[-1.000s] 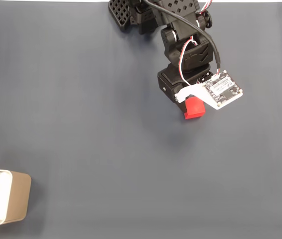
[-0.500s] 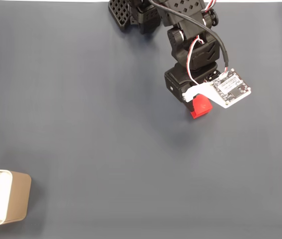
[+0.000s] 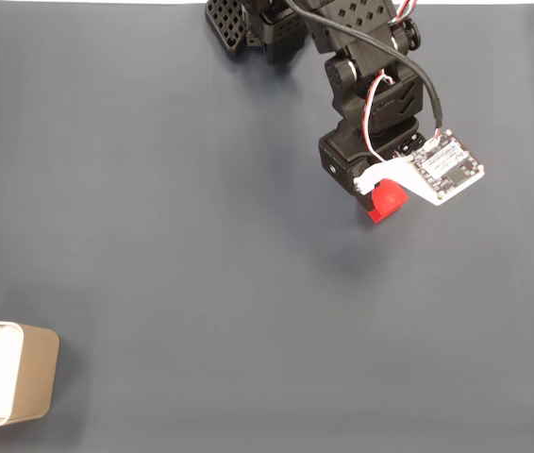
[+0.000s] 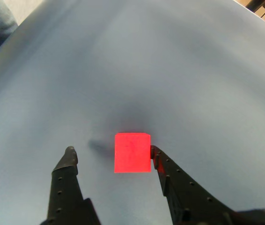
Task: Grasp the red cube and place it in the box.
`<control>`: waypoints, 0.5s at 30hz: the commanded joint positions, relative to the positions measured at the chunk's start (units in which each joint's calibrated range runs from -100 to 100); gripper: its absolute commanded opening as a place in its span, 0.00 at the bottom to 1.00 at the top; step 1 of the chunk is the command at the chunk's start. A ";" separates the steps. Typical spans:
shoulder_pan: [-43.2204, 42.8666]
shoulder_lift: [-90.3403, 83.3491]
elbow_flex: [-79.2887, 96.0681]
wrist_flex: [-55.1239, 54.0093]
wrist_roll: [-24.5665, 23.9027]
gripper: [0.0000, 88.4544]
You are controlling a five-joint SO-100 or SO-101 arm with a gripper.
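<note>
Starting at the far left of the fixed view, the box (image 3: 24, 377) sits at the bottom-left corner of the dark blue-grey tabletop (image 3: 201, 236), partly cut off by the frame edge, beige walls with a white inside. Lots of bare cloth between it and everything else.

Moving right, the black arm (image 3: 361, 66) comes down from the top edge, with a white bracket and a small circuit board (image 3: 448, 168) hanging off its wrist. The red cube (image 3: 386, 201) pokes out just below that bracket, well apart from the box.

Wrist view makes it clearer: the tool (image 4: 111, 152) is spread open around the cube (image 4: 132, 152), which rests on the tabletop between the two black fingers. Left finger (image 4: 69, 161) stands off from the cube with a visible gap. Right finger (image 4: 163, 164) is right up against the cube's right face, with a red glow on its tip. So it's straddling the cube, not clamped on it.
</note>
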 commanded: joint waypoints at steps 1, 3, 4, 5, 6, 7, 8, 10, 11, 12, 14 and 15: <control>-0.45 0.09 -2.77 -1.00 0.05 0.40; -0.38 0.53 -2.77 -1.09 0.15 0.40; -0.31 0.70 -2.77 -1.09 0.20 0.40; -0.24 0.87 -2.77 -1.09 0.24 0.40; -0.24 1.13 -2.77 -1.25 0.29 0.40; -0.17 1.22 -2.77 -1.41 0.29 0.40; -0.10 1.39 -2.77 -1.50 0.29 0.40; -0.10 1.57 -2.77 -1.74 0.29 0.40; -0.10 1.74 -2.77 -1.82 0.29 0.40; -0.10 1.91 -2.77 -1.99 0.34 0.40; -0.03 2.17 -2.77 -2.23 0.34 0.39; -0.03 2.35 -2.77 -2.32 0.34 0.39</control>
